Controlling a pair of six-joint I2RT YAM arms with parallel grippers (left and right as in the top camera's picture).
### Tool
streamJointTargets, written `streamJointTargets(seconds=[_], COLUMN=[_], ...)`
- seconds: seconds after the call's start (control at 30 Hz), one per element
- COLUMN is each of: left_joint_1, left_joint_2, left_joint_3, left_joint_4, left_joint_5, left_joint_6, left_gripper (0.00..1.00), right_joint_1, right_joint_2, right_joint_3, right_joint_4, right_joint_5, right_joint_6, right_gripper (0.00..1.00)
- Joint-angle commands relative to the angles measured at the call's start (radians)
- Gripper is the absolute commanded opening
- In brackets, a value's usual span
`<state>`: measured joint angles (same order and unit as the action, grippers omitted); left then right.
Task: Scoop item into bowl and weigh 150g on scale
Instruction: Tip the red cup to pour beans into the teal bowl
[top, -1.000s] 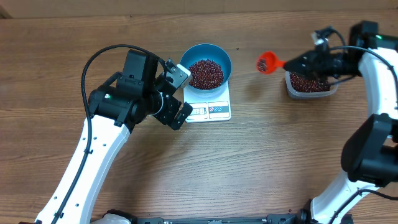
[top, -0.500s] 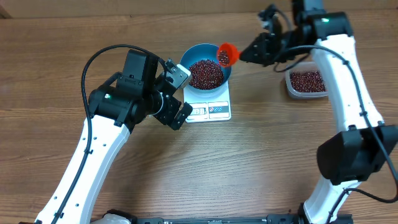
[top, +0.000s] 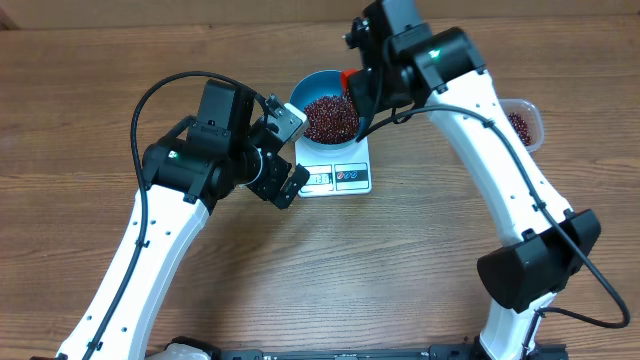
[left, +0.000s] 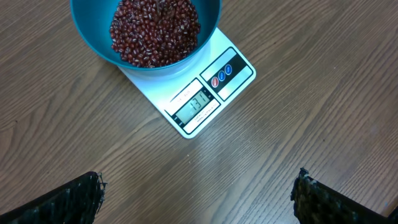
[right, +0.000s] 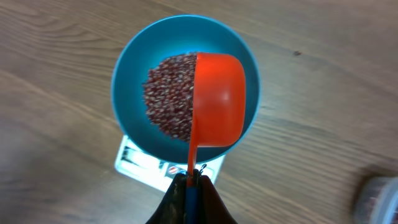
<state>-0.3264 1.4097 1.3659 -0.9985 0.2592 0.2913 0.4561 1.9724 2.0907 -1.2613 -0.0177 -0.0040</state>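
1. Left fingers (left: 68, 202): spread wide, empty; flat white scale (left: 233, 65) just ahead of them on wood-grain worktop (left: 298, 137).
2. Smooth round blue bowl (right: 127, 74) sits on scale, holding small glossy maroon beans (right: 165, 99).
3. Right fingers (right: 188, 198): clamped on red plastic scoop (right: 217, 102) handle, cup beyond them over bowl. Judged step: tipping in; next, read display (left: 198, 104), top up from clear tub (top: 527, 118).

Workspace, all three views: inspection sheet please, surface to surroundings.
Surface: wooden table, no spills seen.
Job's things: blue bowl of beans sits on scale; display seems to read 131. Clear tub of beans at right, partly behind the right arm.
Clutter: nothing seen.
Grippers: left gripper open, empty, beside scale; right gripper shut on red scoop handle, scoop over bowl.
Cables: black cable loops above left arm, clear of bowl.
Surroundings: nothing seen.
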Motion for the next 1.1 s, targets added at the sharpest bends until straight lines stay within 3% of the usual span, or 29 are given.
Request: streamJointTargets(seconds=[0.0,0.67,0.87,1.07], left_joint_1=[0.005,0.005,0.005,0.005], left_joint_2=[-0.010,-0.010,-0.010,-0.010], left_joint_3=[0.021,0.021,0.021,0.021], left_joint_4=[0.004,0.004,0.004,0.004], left_joint_5=[0.019,0.019,0.019,0.019], left_joint_6=[-0.007,-0.007,-0.007,-0.007], left_gripper=[1.00,1.00,0.99,1.00], right_joint_1=[0.032,0.040,0.039,0.017], right_joint_2=[-0.016,-0.016,-0.016,-0.021], right_joint_3=[0.031,0.031,0.031,0.032], right_joint_4=[0.018,0.033,0.026,0.024], right_joint_5=[0.164,0.144,0.060,0.024], right_joint_6=[0.003,-0.001,-0.097,-0.098], right_gripper=[0.04,0.04,0.04,0.04])
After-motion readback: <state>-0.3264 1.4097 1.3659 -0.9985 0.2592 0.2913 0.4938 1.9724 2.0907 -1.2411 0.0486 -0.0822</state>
